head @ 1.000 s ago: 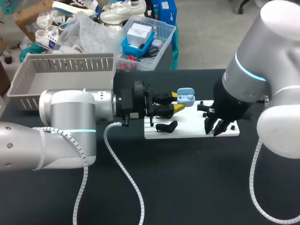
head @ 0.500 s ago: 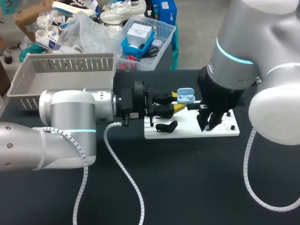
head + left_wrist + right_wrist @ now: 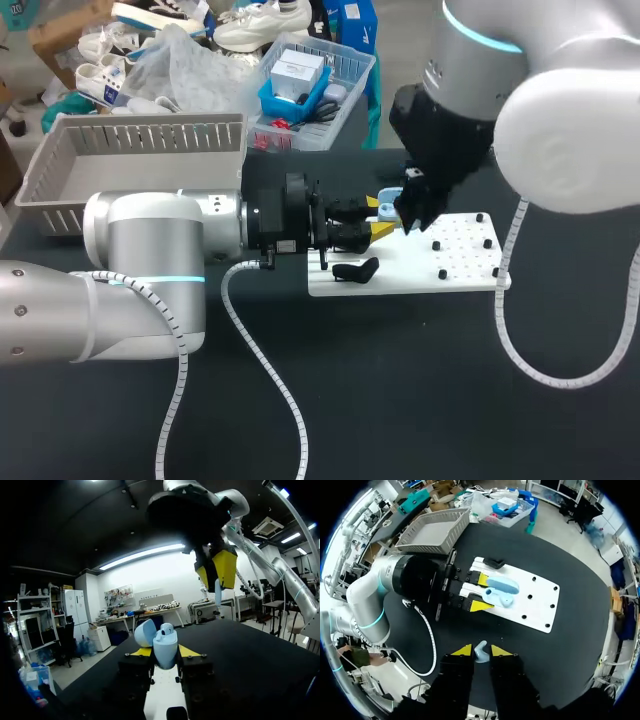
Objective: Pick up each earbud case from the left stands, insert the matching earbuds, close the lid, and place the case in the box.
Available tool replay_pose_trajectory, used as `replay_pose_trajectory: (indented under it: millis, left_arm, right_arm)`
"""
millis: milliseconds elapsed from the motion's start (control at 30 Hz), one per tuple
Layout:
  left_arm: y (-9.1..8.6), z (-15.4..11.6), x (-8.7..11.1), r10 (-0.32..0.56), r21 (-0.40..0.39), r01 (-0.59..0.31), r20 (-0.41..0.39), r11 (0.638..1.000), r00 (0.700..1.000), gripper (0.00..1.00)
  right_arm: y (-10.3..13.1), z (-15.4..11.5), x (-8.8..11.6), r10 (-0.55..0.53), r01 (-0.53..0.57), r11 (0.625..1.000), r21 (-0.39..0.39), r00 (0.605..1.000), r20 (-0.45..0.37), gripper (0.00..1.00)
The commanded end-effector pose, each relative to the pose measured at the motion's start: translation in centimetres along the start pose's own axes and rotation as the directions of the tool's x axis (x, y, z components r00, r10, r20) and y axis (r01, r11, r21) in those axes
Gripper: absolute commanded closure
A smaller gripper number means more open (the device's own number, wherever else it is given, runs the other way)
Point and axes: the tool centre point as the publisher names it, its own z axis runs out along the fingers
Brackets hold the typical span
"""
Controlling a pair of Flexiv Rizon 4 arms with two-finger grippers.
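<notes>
The left fingers [image 3: 142,651] pinch the open blue earbud case [image 3: 164,646]. The right fingers [image 3: 463,650] pinch a pale blue earbud [image 3: 480,653], up above the case.

Black table [image 3: 400,400], matte and flat, evenly lit. Straight far edge on the table in the head view. Faint grey sheen along the table's surface in the left wrist view.
</notes>
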Motion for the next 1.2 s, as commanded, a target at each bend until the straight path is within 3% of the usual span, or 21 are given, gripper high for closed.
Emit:
replay_pose_trajectory:
  millis: [33, 467, 1200]
  left_arm:
    - [0.0, 0.0, 0.1, 0.002, -0.003, -0.002, 0.002, 1.0, 1.0, 1.0]
    - [0.0, 0.0, 0.1, 0.002, -0.003, -0.002, 0.002, 1.0, 1.0, 1.0]
    - [0.0, 0.0, 0.1, 0.002, -0.003, -0.002, 0.002, 1.0, 1.0, 1.0]
  right_arm:
    - [0.4, -0.7, -1.4, -0.011, 0.011, 1.0, -0.005, 1.0, -0.027, 1.0]
    - [1.4, -0.2, -4.5, -0.046, 0.046, 0.997, -0.058, 0.999, 0.003, 1.0]
    - [-0.9, 1.5, -5.7, -0.146, 0.144, 0.987, -0.064, 0.989, -0.021, 1.0]
